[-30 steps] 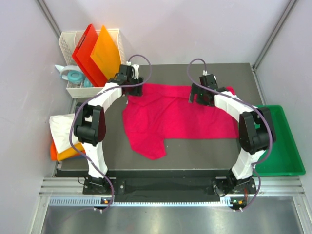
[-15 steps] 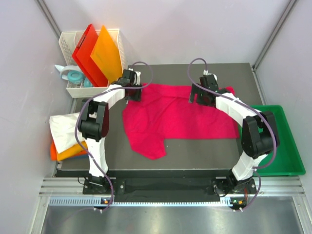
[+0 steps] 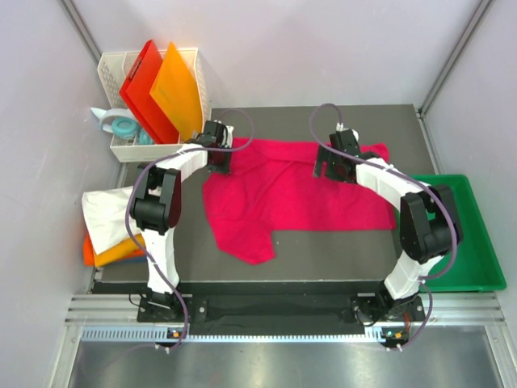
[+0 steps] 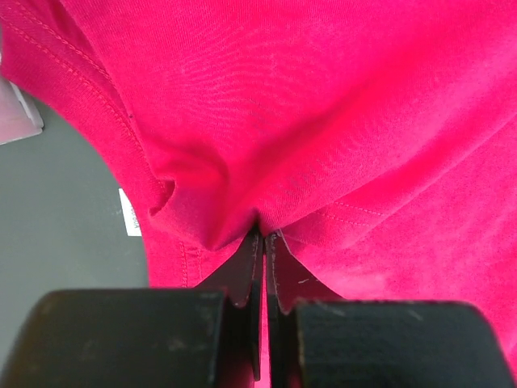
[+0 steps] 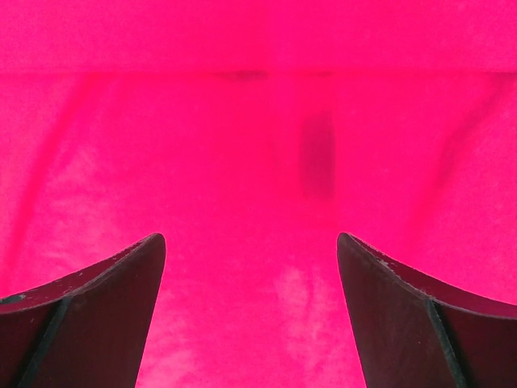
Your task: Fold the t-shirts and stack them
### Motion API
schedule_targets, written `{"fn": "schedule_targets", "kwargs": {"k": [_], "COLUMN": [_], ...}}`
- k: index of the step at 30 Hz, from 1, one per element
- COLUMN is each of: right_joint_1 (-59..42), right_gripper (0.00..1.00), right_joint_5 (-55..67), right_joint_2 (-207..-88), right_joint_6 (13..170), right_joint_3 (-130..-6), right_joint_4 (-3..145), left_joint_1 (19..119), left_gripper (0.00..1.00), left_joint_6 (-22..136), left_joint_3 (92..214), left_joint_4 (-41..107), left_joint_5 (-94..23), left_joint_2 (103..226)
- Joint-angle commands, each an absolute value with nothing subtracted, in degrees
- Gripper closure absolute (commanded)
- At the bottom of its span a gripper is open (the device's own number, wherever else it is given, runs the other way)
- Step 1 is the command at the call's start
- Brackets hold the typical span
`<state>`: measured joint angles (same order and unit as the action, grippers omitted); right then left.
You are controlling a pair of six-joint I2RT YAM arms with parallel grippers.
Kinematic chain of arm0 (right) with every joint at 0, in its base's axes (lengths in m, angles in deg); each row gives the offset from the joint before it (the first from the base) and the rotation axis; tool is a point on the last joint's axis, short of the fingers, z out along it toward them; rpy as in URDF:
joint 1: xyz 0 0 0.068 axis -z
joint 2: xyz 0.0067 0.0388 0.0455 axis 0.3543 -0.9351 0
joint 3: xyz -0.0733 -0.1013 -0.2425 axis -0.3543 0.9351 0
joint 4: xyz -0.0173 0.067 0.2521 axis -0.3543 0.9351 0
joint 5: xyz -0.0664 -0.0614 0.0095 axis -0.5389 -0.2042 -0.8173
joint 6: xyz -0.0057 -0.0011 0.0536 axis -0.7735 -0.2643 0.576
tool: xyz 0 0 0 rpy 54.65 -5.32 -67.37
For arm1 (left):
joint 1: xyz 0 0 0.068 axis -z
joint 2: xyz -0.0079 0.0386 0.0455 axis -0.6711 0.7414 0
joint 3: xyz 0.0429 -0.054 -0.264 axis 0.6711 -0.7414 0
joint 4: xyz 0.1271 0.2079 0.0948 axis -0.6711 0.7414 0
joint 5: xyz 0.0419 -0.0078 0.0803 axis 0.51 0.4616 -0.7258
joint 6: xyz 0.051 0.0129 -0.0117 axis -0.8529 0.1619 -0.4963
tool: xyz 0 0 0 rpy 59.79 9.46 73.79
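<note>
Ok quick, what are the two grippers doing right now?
Left gripper: closed, pinching the crimson-pink t-shirt.
Right gripper: open above the same t-shirt, holding nothing.

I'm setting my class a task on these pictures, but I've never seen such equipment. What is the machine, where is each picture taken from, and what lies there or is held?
It is two robot arms bolted to a table's near edge, each ending in a two-fingered claw. The wide picture looks down from above; the other two come from cameras on the wrists. A crimson-pink t-shirt lies spread on the dark table. The left claw is shut, pinching a fold of it. The right claw is open, close to the cloth. Beside the table's left edge, a white shirt lies over an orange shirt.
</note>
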<state>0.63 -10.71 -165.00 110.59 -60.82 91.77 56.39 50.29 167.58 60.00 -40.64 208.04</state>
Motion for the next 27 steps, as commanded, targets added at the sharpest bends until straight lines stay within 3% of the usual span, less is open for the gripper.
{"fn": "schedule_targets", "kwargs": {"k": [1, 27], "right_joint_1": [-0.8, -2.7], "right_gripper": [0.14, 0.14], "right_joint_5": [-10.9, -10.4], "right_joint_2": [-162.0, -163.4], "right_joint_6": [111.5, 113.0], "right_joint_3": [-59.2, -56.7], "right_joint_4": [89.5, 87.6], "left_joint_1": [56.6, 57.4], "left_gripper": [1.00, 1.00], "left_joint_6": [50.6, 50.6], "left_joint_3": [167.0, 161.1], "left_joint_4": [59.6, 64.3], "left_joint_5": [-40.0, -34.9], "left_joint_2": [202.2, 195.7]}}
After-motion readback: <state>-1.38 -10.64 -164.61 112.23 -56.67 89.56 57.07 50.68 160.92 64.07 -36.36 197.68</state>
